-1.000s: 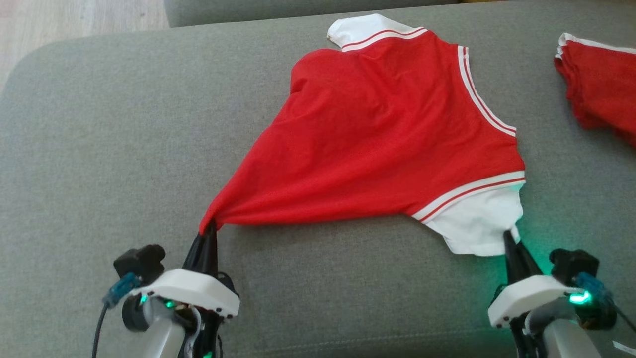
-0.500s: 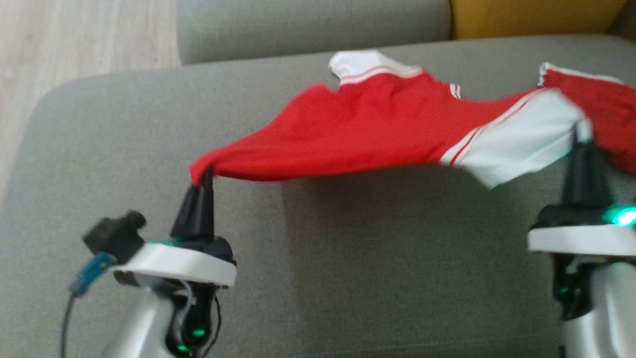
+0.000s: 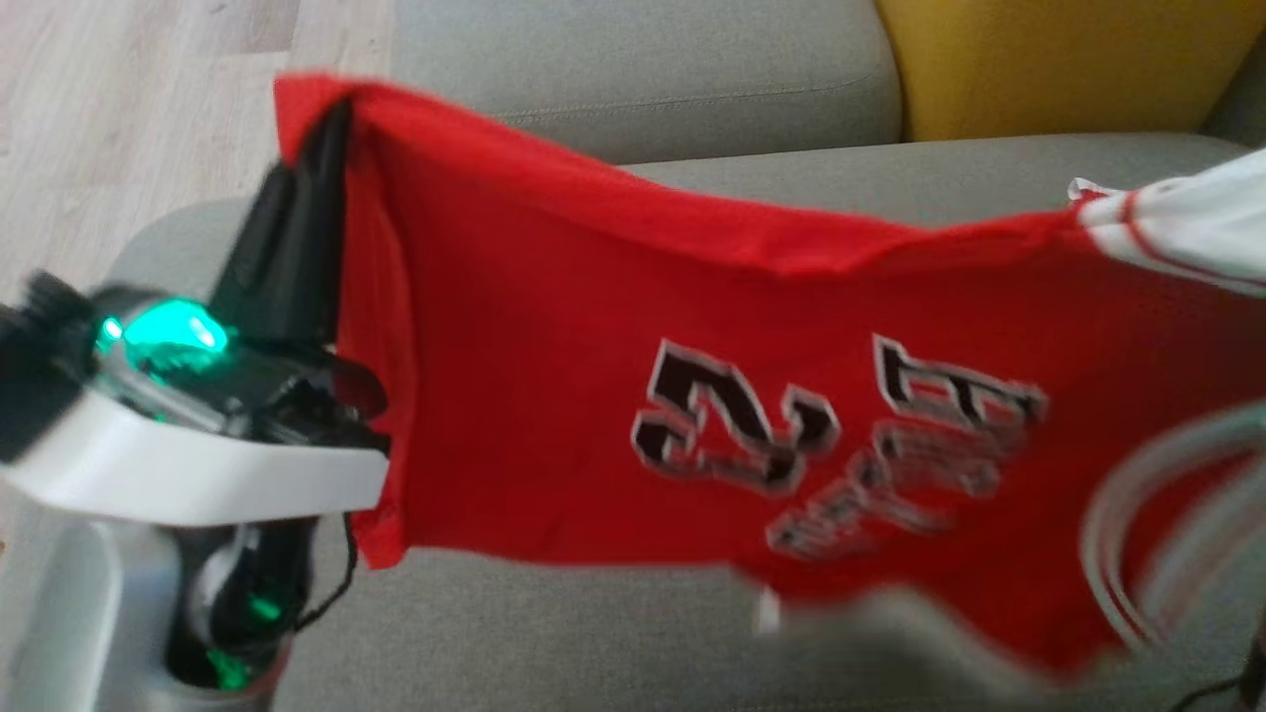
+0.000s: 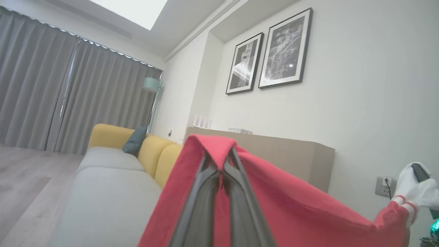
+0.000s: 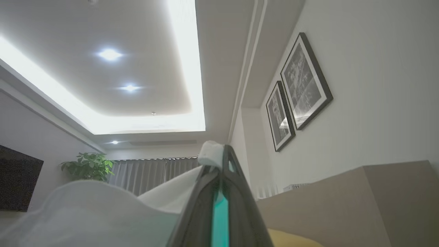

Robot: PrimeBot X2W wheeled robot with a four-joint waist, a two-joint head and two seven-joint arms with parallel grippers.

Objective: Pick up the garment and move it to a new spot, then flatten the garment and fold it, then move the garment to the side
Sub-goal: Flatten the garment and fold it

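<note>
The garment [image 3: 593,326] is a red jersey with black lettering and white striped sleeves. It hangs stretched in the air above the grey sofa, printed side toward the head camera. My left gripper [image 3: 331,114] is raised at the upper left, shut on a red corner. The left wrist view shows those fingers [image 4: 205,192] pinched through the red cloth [image 4: 291,206]. My right gripper [image 5: 221,152] is shut on the white sleeve [image 5: 103,206]. It also shows at the far right of the left wrist view [image 4: 419,172], wrapped in white fabric.
The grey sofa seat [image 3: 554,643] lies under the hanging cloth, with its grey back cushion [image 3: 643,69] behind. A yellow cushion [image 3: 1068,59] stands at the back right. Wood floor [image 3: 129,89] lies to the left. Framed pictures [image 4: 267,51] hang on the wall.
Both grippers have risen and lifted the garment off the sofa. It lay on the seat and now hangs with its lettering showing. The head camera has tilted up.
</note>
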